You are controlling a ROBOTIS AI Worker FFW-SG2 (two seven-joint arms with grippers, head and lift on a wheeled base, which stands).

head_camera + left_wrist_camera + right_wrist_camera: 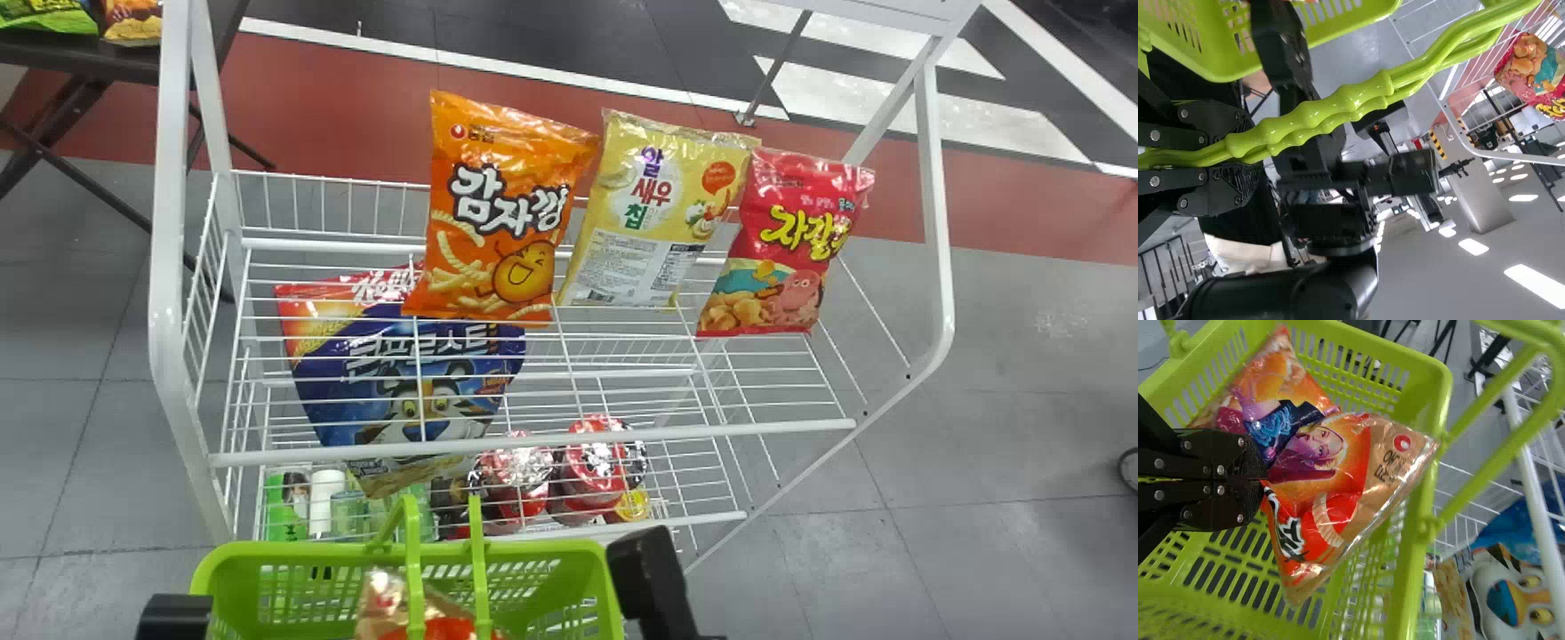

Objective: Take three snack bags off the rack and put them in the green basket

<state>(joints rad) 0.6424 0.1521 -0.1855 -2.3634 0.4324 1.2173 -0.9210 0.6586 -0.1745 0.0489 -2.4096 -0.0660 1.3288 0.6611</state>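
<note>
Grey floor (1022, 444), glossy orange, yellow, red bags (662, 209)

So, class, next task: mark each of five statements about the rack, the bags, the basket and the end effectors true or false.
1. The yellow bag sits between the orange bag and the pink bag on the rack. True.
2. The left end effector is gripping the pink bag. False: it holds the handles of the green basket.
3. The right end effector is pinching a red-and-gold bag. True.
4. The blue tiger bag is on the same shelf as the orange bag. False: it is below that shelf.
5. The green basket is on the robot's side of the rack. True.
</note>
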